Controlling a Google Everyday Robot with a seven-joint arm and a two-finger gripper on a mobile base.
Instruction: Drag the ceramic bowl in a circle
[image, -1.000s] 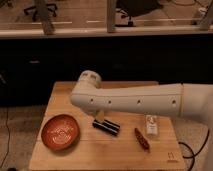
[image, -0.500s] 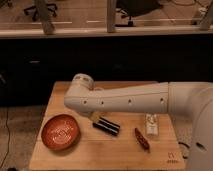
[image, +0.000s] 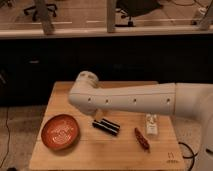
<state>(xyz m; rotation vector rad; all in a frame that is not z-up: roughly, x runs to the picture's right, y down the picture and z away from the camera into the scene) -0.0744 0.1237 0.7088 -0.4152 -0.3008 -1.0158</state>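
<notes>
The ceramic bowl (image: 60, 132) is wide, shallow and orange-red with pale swirl marks inside. It sits on the front left part of the wooden table (image: 100, 155). My white arm (image: 130, 100) reaches in from the right across the middle of the table. Its rounded joint (image: 85, 82) hangs above and to the right of the bowl. My gripper is partly visible just below the joint, above and to the right of the bowl. Nothing touches the bowl.
A black oblong object (image: 106, 126) lies on the table just right of the bowl. A small white packet (image: 151, 125) and a reddish-brown stick (image: 142, 138) lie further right. A dark cabinet front (image: 100, 60) stands behind the table.
The arm's rounded joint has hardly moved. The bowl and the other objects have not moved.
</notes>
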